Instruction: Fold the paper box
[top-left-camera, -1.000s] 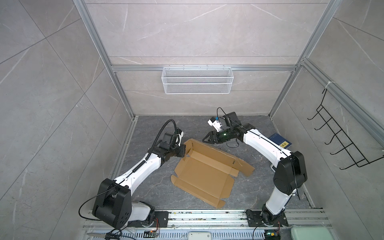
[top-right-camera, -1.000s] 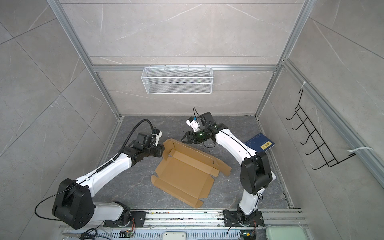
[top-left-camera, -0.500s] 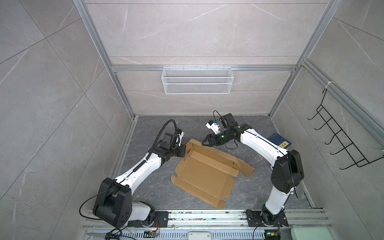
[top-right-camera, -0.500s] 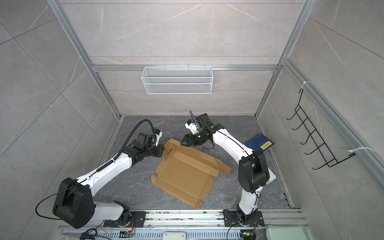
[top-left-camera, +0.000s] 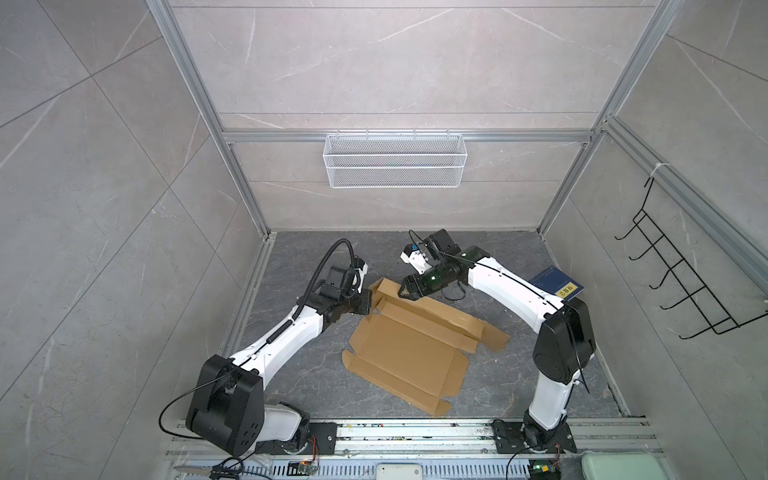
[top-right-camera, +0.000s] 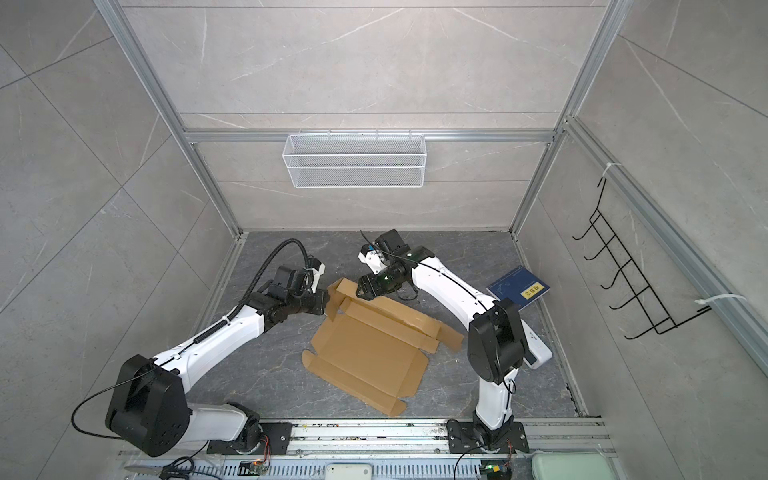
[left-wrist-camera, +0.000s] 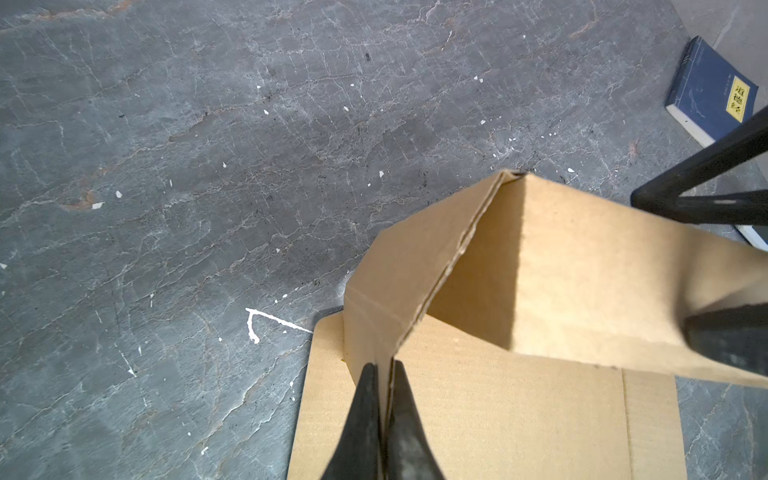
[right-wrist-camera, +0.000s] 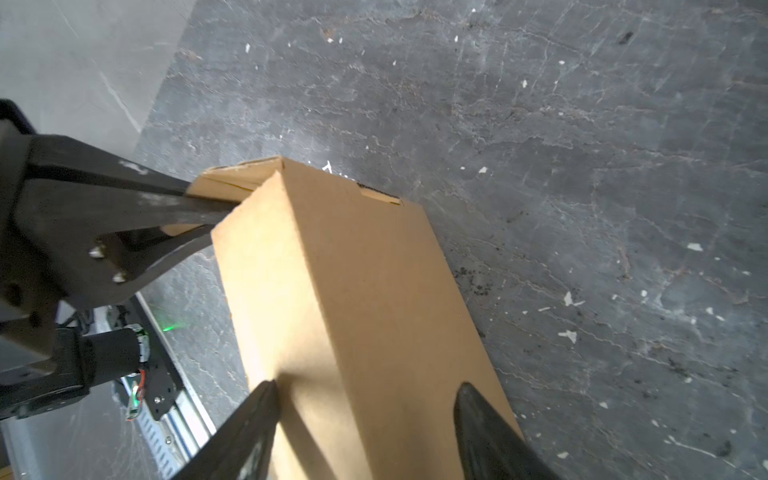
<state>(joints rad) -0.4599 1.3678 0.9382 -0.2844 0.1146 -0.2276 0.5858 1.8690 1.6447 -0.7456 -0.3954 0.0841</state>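
- Aluminium rail (top-left-camera: 415, 430): runs along the near edge and carries both arm bases.
- Floor (top-left-camera: 299, 374): dark grey and stone-veined, flecked with white specks in the wrist views.
- Paper box (top-left-camera: 407, 353) (top-right-camera: 370, 353): lies mid-floor between the two arms, skewed to the rail. Plain brown corrugated card, with the base panel and near flaps flat on the floor and the far left corner raised.
- Corner flap (left-wrist-camera: 399, 282): stands upright at the raised corner and meets the rear wall at a crease.
- Left gripper (top-left-camera: 371, 302) (left-wrist-camera: 384, 370): clenched on the edge of the corner flap, with the card pinched between both fingertips.
- Rear wall (left-wrist-camera: 582, 270): rises from the base panel along the box's far side, tilted rather than fully upright.
- Right gripper (top-left-camera: 404, 291) (right-wrist-camera: 365, 386): released, with jaws set wide and one finger on each side of the rear wall near the raised corner. Cannot tell whether it touches the card.
- Book (top-left-camera: 555, 284) (left-wrist-camera: 706, 87): dark blue with a yellow label, lying flat by the right wall, well apart from the box.
- Hook rack (top-left-camera: 681, 282): black wire, hanging on the right wall.
- Wire basket (top-left-camera: 395, 166): white mesh, hung on the back wall above the floor.
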